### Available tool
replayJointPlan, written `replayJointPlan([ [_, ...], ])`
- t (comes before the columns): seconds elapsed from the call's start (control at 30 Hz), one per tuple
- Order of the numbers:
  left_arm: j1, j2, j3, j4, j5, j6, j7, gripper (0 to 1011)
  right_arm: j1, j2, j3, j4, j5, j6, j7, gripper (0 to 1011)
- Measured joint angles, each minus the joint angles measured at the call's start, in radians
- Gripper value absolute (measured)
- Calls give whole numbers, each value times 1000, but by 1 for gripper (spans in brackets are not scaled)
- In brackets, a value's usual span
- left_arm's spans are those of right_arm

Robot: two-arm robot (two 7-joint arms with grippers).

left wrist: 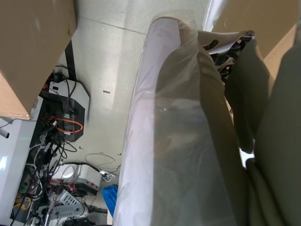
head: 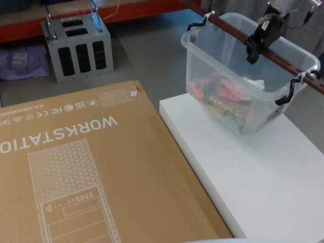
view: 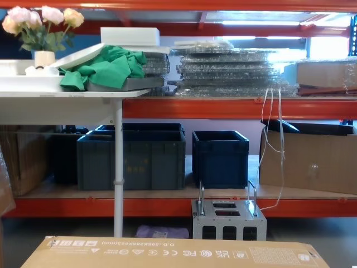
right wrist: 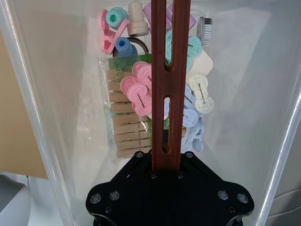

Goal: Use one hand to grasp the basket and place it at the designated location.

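Right gripper (head: 254, 46) is clamped on the dark red-brown bar handle (head: 228, 26) of the basket (head: 212, 66), near the bar's middle. The right wrist view shows the bar running straight into the black gripper body, so the hold looks centred. The basket sits at the far right of the scene, over the far end of the white platform (head: 243, 167). It is tilted, with its near corner lowest, and I cannot tell whether that corner touches the platform or hangs just above it. Coloured pegs and a pack of wooden ones (right wrist: 124, 117) lie piled in the low side of the tub.

The left arm (left wrist: 188, 141), wrapped in clear film, is idle off to the left beside the cardboard box (head: 76, 167), above the floor.

My judgement is that the grasp is done and the carry-and-place step is in hand, with 1 hand doing the work. No marker for the target shows, though the white platform is the likely spot. The next move calls for a slow descent that levels the tub until its base rests flat, well inside the platform's edges, before the grip is released. The loose contents may slide as it levels.
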State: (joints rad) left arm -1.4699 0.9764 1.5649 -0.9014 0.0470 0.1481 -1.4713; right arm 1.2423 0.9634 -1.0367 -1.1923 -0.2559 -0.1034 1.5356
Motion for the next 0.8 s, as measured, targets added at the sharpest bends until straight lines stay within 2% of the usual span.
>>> replayJointPlan([
  [0.23, 0, 0, 0, 0, 0, 0, 0, 0, 8, -3, -8, 2, 2, -6, -1, 0],
  [0.4, 0, 0, 0, 0, 0, 0, 0, 0, 30, -41, -23, -18, 1, -47, -1, 0],
  [0.8, 0, 0, 0, 0, 0, 0, 0, 0, 50, -66, -55, -43, 10, -84, -2, 0],
])
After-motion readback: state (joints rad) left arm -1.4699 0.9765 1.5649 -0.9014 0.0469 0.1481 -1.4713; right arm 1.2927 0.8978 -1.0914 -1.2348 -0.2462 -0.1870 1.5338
